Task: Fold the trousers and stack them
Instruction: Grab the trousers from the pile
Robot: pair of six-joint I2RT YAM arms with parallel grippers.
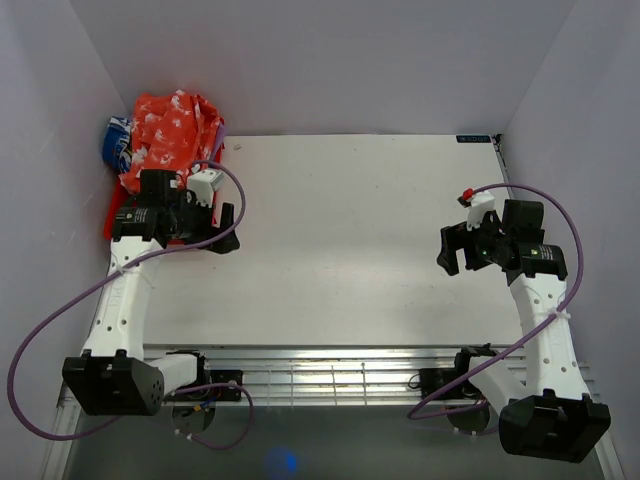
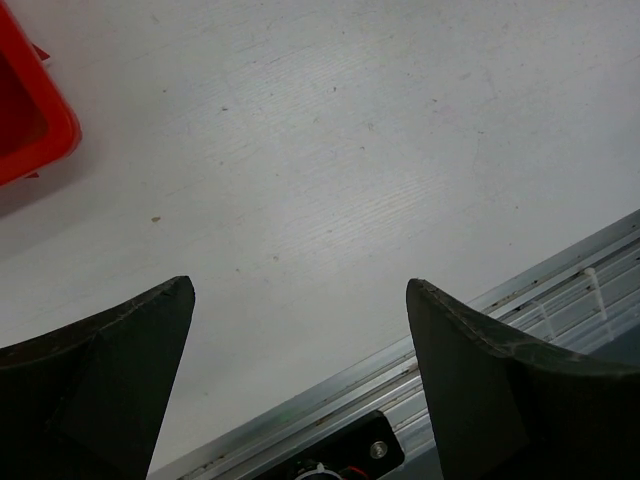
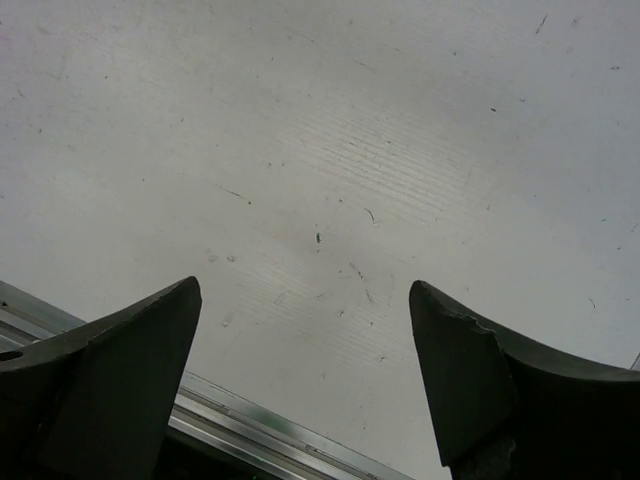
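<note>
The trousers (image 1: 170,132), orange-red with white blotches, lie bunched in a heap at the table's far left corner, on top of a red basket (image 1: 109,218). My left gripper (image 1: 226,230) hovers just in front of that heap, open and empty. In the left wrist view the left gripper (image 2: 300,290) has bare table between its fingers (image 2: 115,375), and only the basket's corner (image 2: 45,125) shows. My right gripper (image 1: 447,250) is far off at the right side, also open. In the right wrist view the right gripper (image 3: 305,290) has nothing between its jaws.
A blue-and-white garment (image 1: 116,140) pokes out at the left of the heap. The white table (image 1: 340,230) is walled in on the left, back and right. A metal rail (image 1: 330,375) runs along its near edge, between the arm bases.
</note>
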